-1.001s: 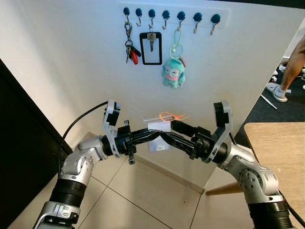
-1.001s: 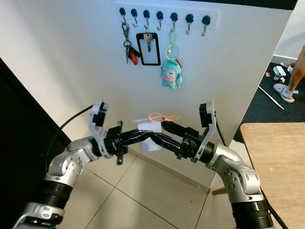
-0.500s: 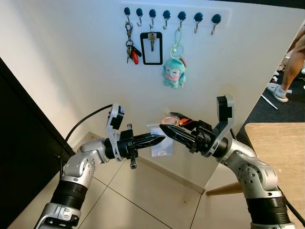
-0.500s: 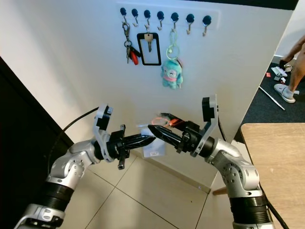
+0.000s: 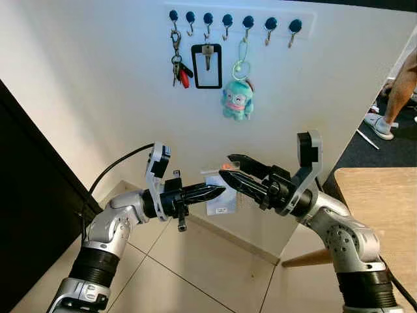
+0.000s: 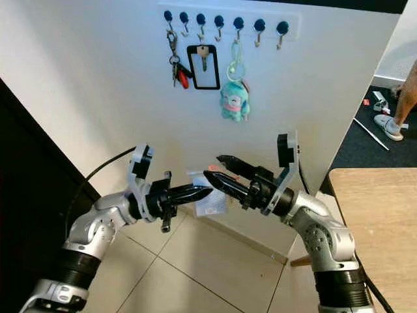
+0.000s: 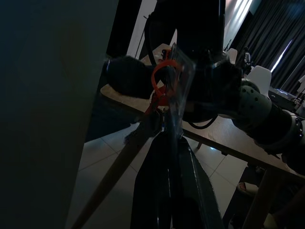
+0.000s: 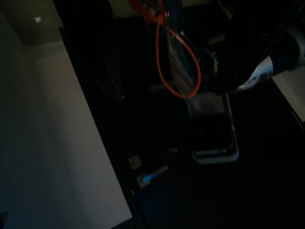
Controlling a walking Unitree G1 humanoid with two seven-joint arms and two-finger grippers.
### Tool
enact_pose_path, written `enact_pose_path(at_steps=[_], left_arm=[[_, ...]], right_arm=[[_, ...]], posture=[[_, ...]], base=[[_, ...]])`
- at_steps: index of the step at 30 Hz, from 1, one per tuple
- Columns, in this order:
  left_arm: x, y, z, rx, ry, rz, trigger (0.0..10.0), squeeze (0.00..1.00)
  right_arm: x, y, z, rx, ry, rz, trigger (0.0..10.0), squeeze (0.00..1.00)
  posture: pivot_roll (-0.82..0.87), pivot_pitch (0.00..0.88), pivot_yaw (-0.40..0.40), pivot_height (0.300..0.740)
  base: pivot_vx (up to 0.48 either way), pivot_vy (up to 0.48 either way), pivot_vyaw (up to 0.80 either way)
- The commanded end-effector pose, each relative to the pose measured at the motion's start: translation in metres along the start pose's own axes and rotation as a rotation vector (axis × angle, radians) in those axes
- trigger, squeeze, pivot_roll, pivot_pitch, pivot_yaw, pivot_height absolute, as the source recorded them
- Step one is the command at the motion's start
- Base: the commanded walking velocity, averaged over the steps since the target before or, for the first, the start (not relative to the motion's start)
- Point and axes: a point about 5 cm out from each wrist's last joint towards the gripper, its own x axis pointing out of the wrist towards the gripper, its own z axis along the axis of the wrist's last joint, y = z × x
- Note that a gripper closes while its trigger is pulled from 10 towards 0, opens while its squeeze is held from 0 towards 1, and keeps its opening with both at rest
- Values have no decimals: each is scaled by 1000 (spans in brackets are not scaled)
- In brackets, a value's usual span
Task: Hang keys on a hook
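- Both arms are raised in front of the white wall (image 5: pixel 91 78), bent at the elbow, with the fingers pointing toward each other.
- The left gripper (image 5: pixel 218 190) reaches toward 3 o'clock; its two black fingers lie pressed together, pinching the edge of a clear tag (image 5: pixel 220 195).
- The right gripper (image 5: pixel 229 166) points toward 9 o'clock with its fingers apart, one above the other. I cannot tell whether they touch the tag between them.
- The tag hangs between the two grippers. The wrist views show an orange loop (image 7: pixel 162 78) fixed to it.
- At 12 o'clock a row of hooks (image 5: pixel 234 21) runs along the wall. It carries a bunch of keys (image 5: pixel 178 65), a key in a black frame (image 5: pixel 206 65) and a teal plush keyring (image 5: pixel 237 98).
- Pale floor tiles (image 5: pixel 176 274) lie below, a wooden table (image 5: pixel 384 208) at 4 o'clock.
- A person's leg (image 5: pixel 399 91) shows at 2 o'clock.
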Motion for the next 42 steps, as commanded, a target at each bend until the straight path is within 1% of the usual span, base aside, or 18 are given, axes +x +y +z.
enact_pose_path(at_steps=[1,6,9,10,17,24,30,36,38,39,42], left_arm=[[-7,0,1,19,39,6,0,0],[-12,1,2,25,64,11,0,0],[-21,2,3,36,112,10,0,0],[-26,3,4,40,132,13,0,0],[-33,4,6,49,169,20,0,0],[-34,4,8,52,175,17,0,0],[-33,4,8,56,178,8,0,0],[-30,5,10,62,158,9,0,0],[-29,5,13,68,131,14,0,0],[-29,5,13,68,131,14,0,0],[-27,4,15,72,107,18,0,0]], right_arm=[[-8,2,-5,-3,49,12,10000,0],[-16,1,-1,-11,63,18,10000,0],[-23,-1,6,-30,73,15,10000,0],[-27,-3,10,-42,79,9,10000,0],[-28,-4,12,-55,91,14,10000,0],[-27,0,5,-44,131,55,10000,0],[-26,5,-3,-42,187,100,10000,0],[-27,4,-9,-36,220,91,10000,0],[-28,3,-18,-27,256,76,10000,0],[-28,3,-18,-27,256,76,10000,0],[-29,3,-28,-3,283,61,10000,0]], posture=[[-156,48,95,740],[-156,48,95,740],[-156,48,95,740],[-156,48,95,740],[-156,49,92,740],[-156,49,92,740],[-152,41,90,740],[-153,38,88,740],[-154,41,91,740],[-154,41,91,740],[-154,41,91,740]], base=[[0,0,0],[0,0,0],[0,0,0],[0,0,0],[0,0,0],[0,0,0],[0,0,0],[0,0,0],[0,0,0],[0,0,0],[0,0,0]])
